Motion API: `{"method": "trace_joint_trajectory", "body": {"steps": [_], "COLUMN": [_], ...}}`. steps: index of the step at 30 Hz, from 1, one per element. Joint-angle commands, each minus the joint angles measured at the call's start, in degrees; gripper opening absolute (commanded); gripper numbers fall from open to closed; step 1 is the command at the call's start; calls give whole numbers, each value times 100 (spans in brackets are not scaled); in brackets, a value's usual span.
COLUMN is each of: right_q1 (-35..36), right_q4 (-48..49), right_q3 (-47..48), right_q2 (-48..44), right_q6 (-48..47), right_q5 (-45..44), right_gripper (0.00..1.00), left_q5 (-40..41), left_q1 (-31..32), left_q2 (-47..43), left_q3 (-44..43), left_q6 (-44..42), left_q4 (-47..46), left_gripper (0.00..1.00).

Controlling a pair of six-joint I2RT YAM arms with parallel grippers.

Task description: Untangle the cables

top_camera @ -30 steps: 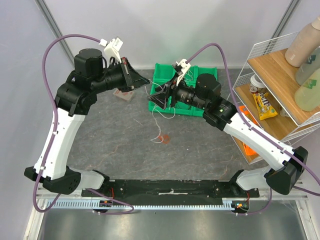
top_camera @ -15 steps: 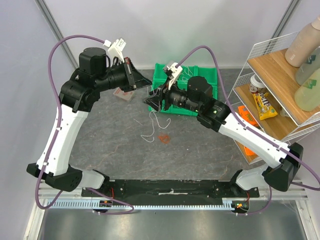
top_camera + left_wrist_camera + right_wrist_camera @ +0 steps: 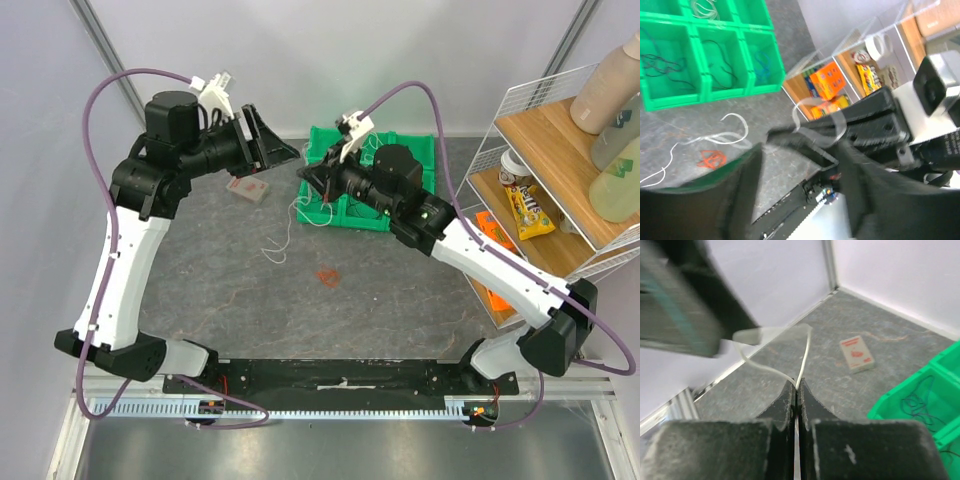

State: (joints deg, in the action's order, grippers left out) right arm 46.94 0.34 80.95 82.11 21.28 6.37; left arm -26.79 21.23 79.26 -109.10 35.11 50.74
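Here we are at the near edge, where both arms rise from the black base rail [image 3: 340, 385] over a grey, stone-patterned table [image 3: 200, 300]. Mid-table we spot the red-orange cable [image 3: 327, 274], lying alone in a small knot. Further back sit a small card pack [image 3: 247, 188] and the green bin [image 3: 690, 100], with black cables [image 3: 660, 62] and a blue cable [image 3: 761, 62] in its compartments. A wire shelf [image 3: 520, 100] stands at the right, with pale walls behind.

Now the arms: both reach in over the far table, tips nearly meeting. The right gripper [image 3: 796, 386] has its jaws clenched on the white cable [image 3: 805, 352], which dangles to the table. The left gripper [image 3: 283, 150] shows its jaws parted, the white loop just beyond them. Blur smears the left fingers, so we cannot tell whether they touch the cable.
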Motion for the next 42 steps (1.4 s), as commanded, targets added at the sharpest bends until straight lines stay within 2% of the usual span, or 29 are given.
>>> {"method": "trace_joint_trajectory", "body": {"steps": [1,5,10,15,20,25,35,42], "right_q1": [-553,-1124,-1660,-2214,-2575,-2707,-2848,-2839], "right_q4": [345,204,221,449,555,511,432,388], "right_q3": [605,1238,2046,2732,3426,3735,3902,3841], "right_q2": [253,551,1113,2000,2897,3460,3628,3093], "right_q6": [166,122,-255,-510,-414,-511,-467,-607], "right_q5": [-548,-1347,-2192,-2140,-2009,-1947,-1868,-1815], "right_gripper": [0,0,0,0,0,0,0,0], "left_q5": [725,1438,1554,1527,1536,1545,1387,1202], "left_q1": [-181,-199,-198,-190,-199,-199,-207,-207], "left_q2": [-603,-1148,-1571,-1791,-1748,-1678,-1344,-1220], "left_q3": [28,502,1188,1655,1655,1629,1550,1435], "left_q6": [-425,-777,-954,-980,-1138,-1314,-1341,-1358], "left_q4": [58,59,50,33,32,32,120,156], "left_gripper": [76,79,77,76,76,76,75,73]}}
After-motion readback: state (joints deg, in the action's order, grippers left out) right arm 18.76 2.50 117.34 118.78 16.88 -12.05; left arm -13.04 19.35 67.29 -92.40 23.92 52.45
